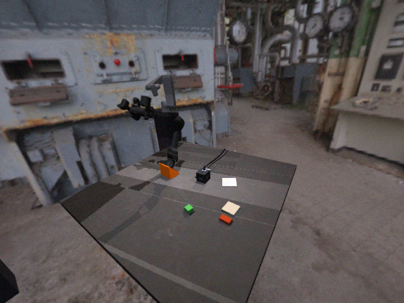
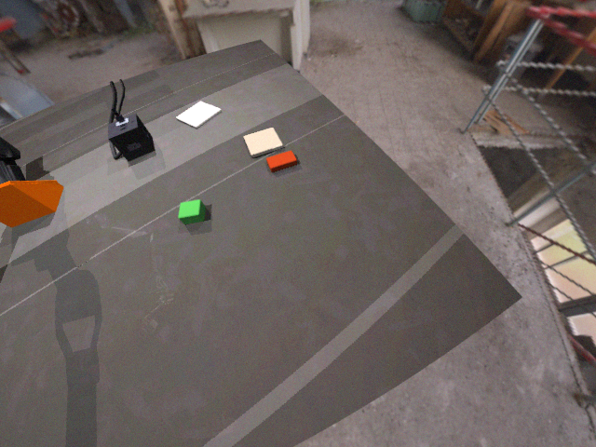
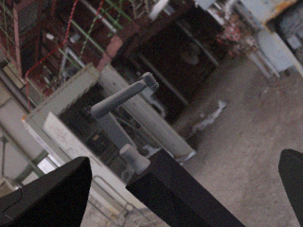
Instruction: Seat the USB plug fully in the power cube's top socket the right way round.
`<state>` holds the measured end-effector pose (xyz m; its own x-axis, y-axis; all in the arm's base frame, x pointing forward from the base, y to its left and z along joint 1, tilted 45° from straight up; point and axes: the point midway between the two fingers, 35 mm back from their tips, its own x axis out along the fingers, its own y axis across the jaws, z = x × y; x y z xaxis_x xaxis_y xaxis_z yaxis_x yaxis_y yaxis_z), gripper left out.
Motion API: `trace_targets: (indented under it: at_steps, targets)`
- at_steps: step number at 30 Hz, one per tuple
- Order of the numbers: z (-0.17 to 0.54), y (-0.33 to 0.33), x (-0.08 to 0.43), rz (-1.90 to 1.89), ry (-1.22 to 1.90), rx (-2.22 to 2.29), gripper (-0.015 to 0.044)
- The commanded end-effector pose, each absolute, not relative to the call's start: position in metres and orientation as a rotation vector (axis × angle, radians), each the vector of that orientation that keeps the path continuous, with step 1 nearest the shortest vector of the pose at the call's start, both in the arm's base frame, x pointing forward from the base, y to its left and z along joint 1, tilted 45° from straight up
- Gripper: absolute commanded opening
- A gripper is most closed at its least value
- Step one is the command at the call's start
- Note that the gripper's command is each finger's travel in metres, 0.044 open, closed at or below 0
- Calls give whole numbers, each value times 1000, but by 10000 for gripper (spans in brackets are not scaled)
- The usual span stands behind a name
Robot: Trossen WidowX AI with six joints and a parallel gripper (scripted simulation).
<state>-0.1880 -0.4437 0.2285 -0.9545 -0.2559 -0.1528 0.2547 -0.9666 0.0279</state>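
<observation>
The black power cube (image 1: 203, 177) (image 2: 136, 139) stands on the table. A small dark plug (image 1: 204, 168) (image 2: 119, 117) stands in the socket on its top, with a light patch at the socket. Its depth and which way round it is are too small to tell. Two black cables rise behind the cube; one passes down its side. My gripper (image 1: 127, 103) (image 3: 188, 165) is open and empty, high up to the left of the cube and well away from it. Its two dark fingers stand wide apart in the wrist view.
An orange wedge (image 1: 168, 171) (image 2: 29, 202) stands beside the arm's base, left of the cube. A white tile (image 1: 229, 182) (image 2: 197, 114) lies right of the cube. A green block (image 1: 188, 209) (image 2: 192, 211), beige tile (image 1: 230, 207) (image 2: 263, 142) and red block (image 1: 225, 219) (image 2: 281, 161) lie nearer the front.
</observation>
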Motion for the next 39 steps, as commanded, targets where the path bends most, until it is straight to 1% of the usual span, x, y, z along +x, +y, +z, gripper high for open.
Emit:
trace_targets:
  at_steps: [1, 2, 3, 6, 10, 14, 18, 23, 29, 34, 39]
  targets:
    - [228, -445, -186, -2864, -8, 231, 426]
    - [226, -448, -179, -2836, 2, 246, 440]
    - [222, -454, -168, -2789, 19, 270, 440]
    - [201, -475, -106, -2543, 114, 404, 440]
    - [181, -481, -47, -2330, 207, 524, 440]
    - [158, -473, 23, -2089, 321, 666, 440]
    - [138, -451, 86, -1871, 435, 801, 440]
    - [117, -403, 156, -1613, 590, 967, 440]
    - [102, -324, 225, -1324, 797, 1166, 440]
    - [99, -245, 264, -1108, 991, 1327, 440]
    - [108, -160, 285, -915, 1212, 1487, 440]
